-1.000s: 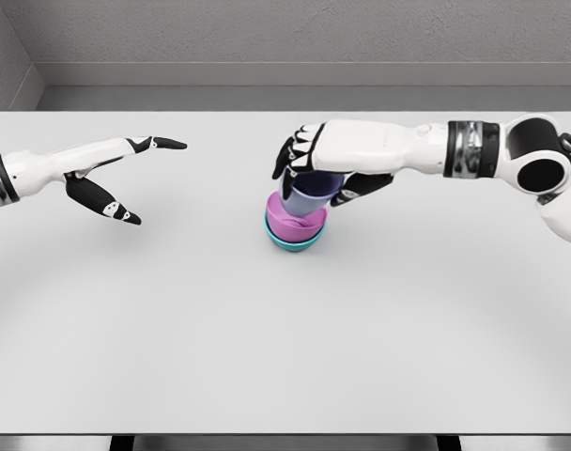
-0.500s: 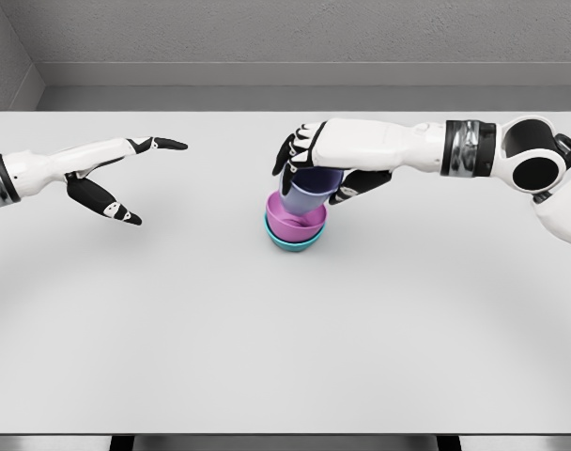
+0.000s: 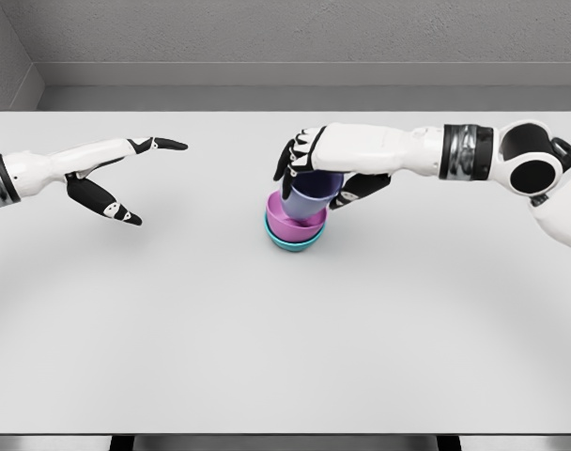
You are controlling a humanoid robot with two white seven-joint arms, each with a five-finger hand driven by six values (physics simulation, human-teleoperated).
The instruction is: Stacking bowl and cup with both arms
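Right hand point(image 3: 325, 173) still grips the purple cup point(image 3: 309, 194), unchanged, tilted in the pink bowl point(image 3: 295, 225); left hand point(image 3: 105, 177) stays open

Pretty bright, flat, even light all over the matte white-grey tabletop point(image 3: 285, 329), looks like soft overhead lighting with no hot spots or glare, and the only real shadows are faint soft smudges under the stacked teal and pink bowls point(image 3: 296, 230) and below the two white robot arms. Everything is sharp edge to edge, no motion blur and nothing out of focus, though there's slight compression fuzz on the black fingertips. The textured grey back wall point(image 3: 295, 33) sits a bit dimmer, and straight edges show no visible bending near the corners.
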